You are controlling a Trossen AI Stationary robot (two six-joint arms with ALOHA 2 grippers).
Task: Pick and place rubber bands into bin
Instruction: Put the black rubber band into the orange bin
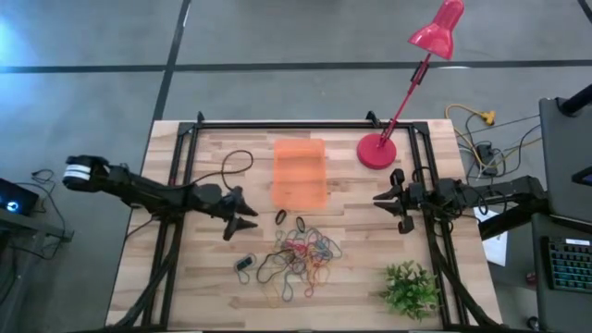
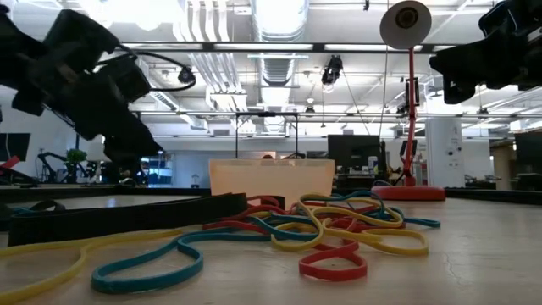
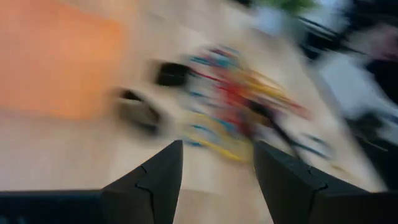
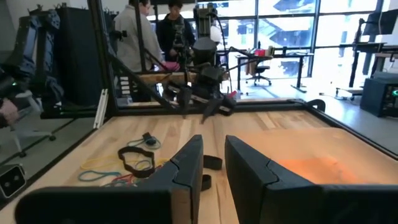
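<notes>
Floor (image 1: 277, 37): grey, crossed by dark lines, beyond the table.
Table (image 1: 370, 277): light wood planks, black frame.
Ceiling (image 2: 271, 34): exposed ducts and bright lights above the table.
Windows (image 4: 298, 31): large panes behind the table; two people (image 4: 155, 31) standing nearby.

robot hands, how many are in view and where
2: the left hand hangs open left of the rubber bands; the right hand, empty, waits right of the bin, below the lamp base.

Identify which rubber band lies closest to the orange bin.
The small black rubber band lying just below the bin, with a second one beside it; most of the others sit tangled in the colourful pile farther away.
</notes>
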